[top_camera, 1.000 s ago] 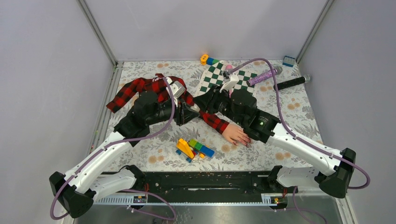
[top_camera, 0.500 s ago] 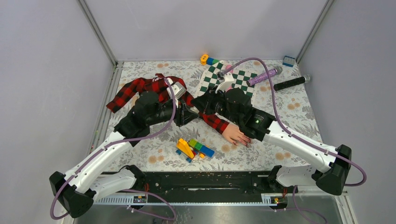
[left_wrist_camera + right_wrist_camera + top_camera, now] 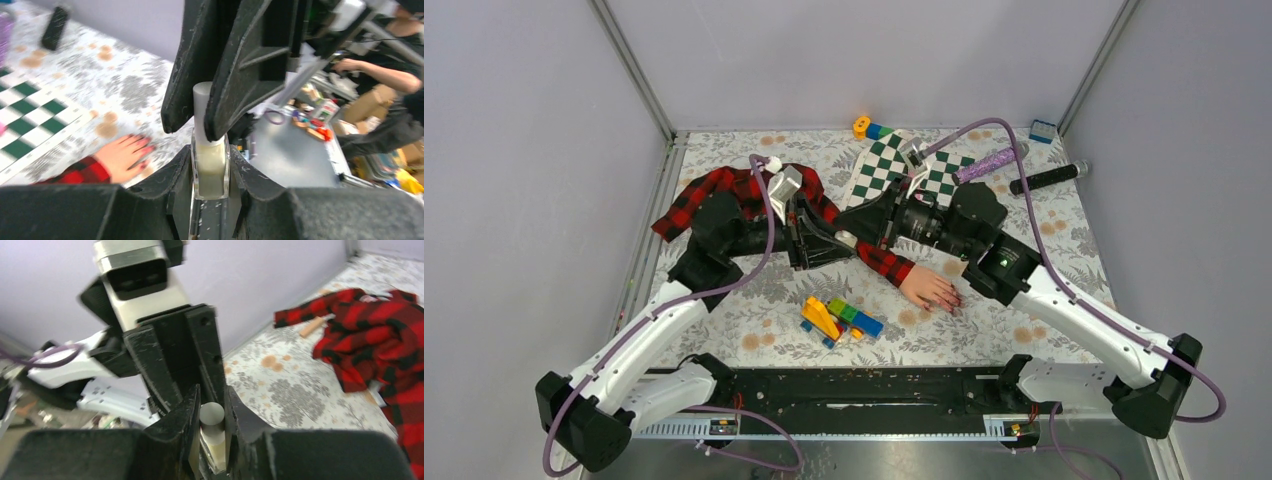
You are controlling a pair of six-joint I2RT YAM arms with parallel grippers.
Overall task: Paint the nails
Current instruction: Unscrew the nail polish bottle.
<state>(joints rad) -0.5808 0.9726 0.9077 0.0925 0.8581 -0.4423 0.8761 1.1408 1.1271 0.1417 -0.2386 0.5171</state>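
A small pale bottle (image 3: 210, 170) is clamped between the jaws of my left gripper (image 3: 210, 167), which is shut on its glass body. My right gripper (image 3: 212, 415) is shut on the bottle's grey cap (image 3: 212, 413), and its black fingers (image 3: 235, 75) reach in from above in the left wrist view. The two grippers meet over the plaid sleeve (image 3: 884, 260), left gripper (image 3: 832, 243) facing right gripper (image 3: 856, 232). The pale pink mannequin hand (image 3: 927, 287) lies flat on the table just to their right. Its dark-red nails (image 3: 950, 301) point toward the near right and also show as nails (image 3: 145, 149).
A pile of toy bricks (image 3: 836, 318) lies near the front. A green checkered cloth (image 3: 902, 165), a purple roller (image 3: 989, 161), a black handle (image 3: 1046, 178) and two small bricks (image 3: 870, 128) (image 3: 1042, 130) sit at the back. The red plaid shirt (image 3: 385, 335) is bunched at the left.
The right arm has risen and shifted a little. The left wrist has shifted slightly back and left. Both grippers stay together at the bottle.
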